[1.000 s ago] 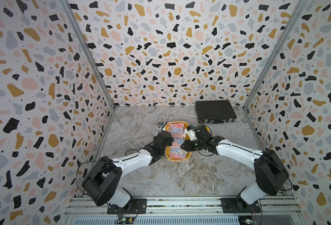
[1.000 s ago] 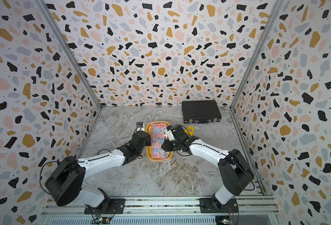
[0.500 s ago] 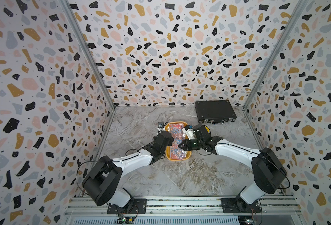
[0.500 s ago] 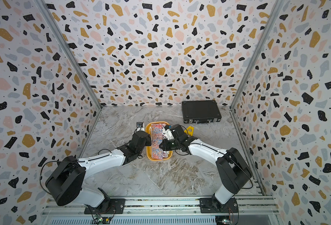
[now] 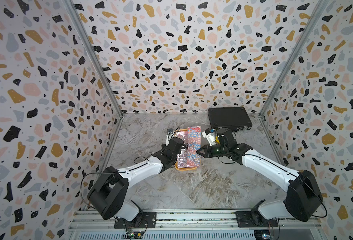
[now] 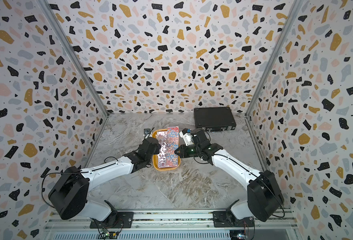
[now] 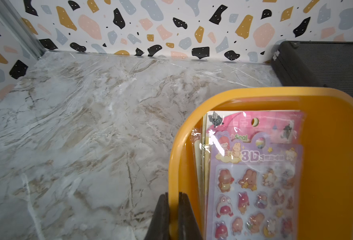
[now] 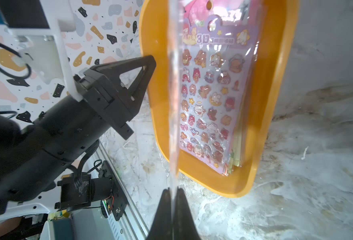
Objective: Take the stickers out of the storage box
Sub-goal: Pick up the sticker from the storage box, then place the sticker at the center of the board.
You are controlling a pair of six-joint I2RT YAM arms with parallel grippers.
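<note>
On the marbled bench (image 5: 192, 187), left pincer (image 7: 173, 196) is clamping the shallow yellow-orange plastic storage box (image 7: 254, 92); right pincer (image 8: 172, 190) is pinching one glossy sleeved sticker sheet (image 5: 194, 141) above stickers (image 8: 208, 99) inside; its slick edge could slip.

Three terrazzo-speckled walls (image 5: 181, 52), pink, grey, mustard & black chips on white. Marble-look floor (image 5: 192, 187), grey w/ beige veins. Metal corner posts (image 5: 92, 60). Black case (image 5: 229, 120) at back wall. Even, bright light.
</note>
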